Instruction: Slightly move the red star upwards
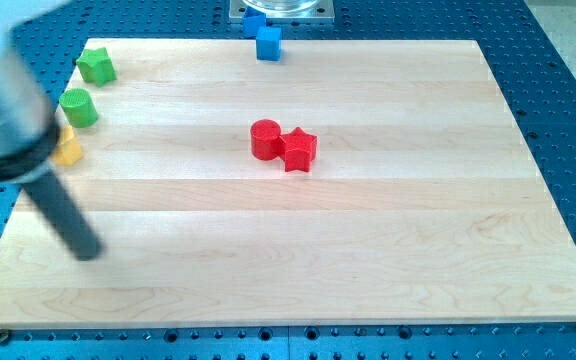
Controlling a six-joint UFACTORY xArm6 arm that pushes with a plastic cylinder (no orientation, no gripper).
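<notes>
Near field, the view's lower left: my tip (88, 250) rests on the wooden board (388, 270), its dark rod rising to a blurred grey mount at the left edge. There are no jaws to describe — the arm ends in this bare rod. The tip stands well apart from every block.

Middle field, board centre: the red star (299, 150) lies touching the red cylinder (265, 139), which sits at its upper left. The star is the block to be nudged toward the view's top.

Left edge, farther up: a yellow block (67, 150), shape partly hidden by the mount, then a green cylinder (79, 107), then a green block (96, 65) of irregular outline.

Far field, top edge: a blue cube (268, 43) near the board's rim, with a second blue block (254, 21) just behind it, mostly off the board.

Risk, as judged: since star and cylinder touch, a push from below that is off-centre toward the left would likely carry the cylinder along or spin the star — and too long a stroke would overshoot "slightly".
</notes>
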